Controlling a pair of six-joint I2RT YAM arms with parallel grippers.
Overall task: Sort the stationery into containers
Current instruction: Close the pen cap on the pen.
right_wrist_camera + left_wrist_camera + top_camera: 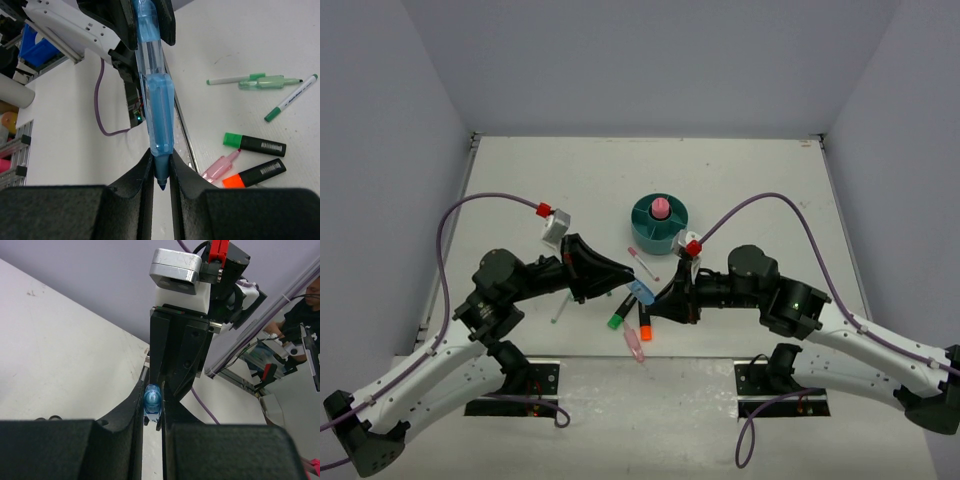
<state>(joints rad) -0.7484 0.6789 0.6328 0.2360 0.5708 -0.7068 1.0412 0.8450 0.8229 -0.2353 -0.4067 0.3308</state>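
- Blue marker [159,115] is held at both ends at once. It bridges the gap between my two grippers, over the table [770,180] a little in from its near edge.
- Left gripper [152,390]: jaws drawn in narrow, pinching the marker's rounded end between the pads.
- Right gripper [161,162]: jaws narrow as well, closed on either side of the marker just above its dark pointed tip. On the top camera it meets the left gripper nose to nose.
- Teal organizer [660,228] sits about mid-table, on the far side of both grippers, apart from them. The pink-capped glue stick [660,207] stands upright in its central well.
- Green highlighter [254,144] and orange highlighter [255,172] lie loose on the table, angled to each other in a V. The pink highlighter [220,168] is just beside the orange one's end. All three are toward the near edge, close under the grippers.
- On the right wrist camera I see three thin pens farther out. A green-capped white pen [290,98] lies alone. A pale green pen [270,81] lies against a thin green-and-white pen [232,79].
- A red-tipped white pen [642,262] lies between the organizer and the grippers.
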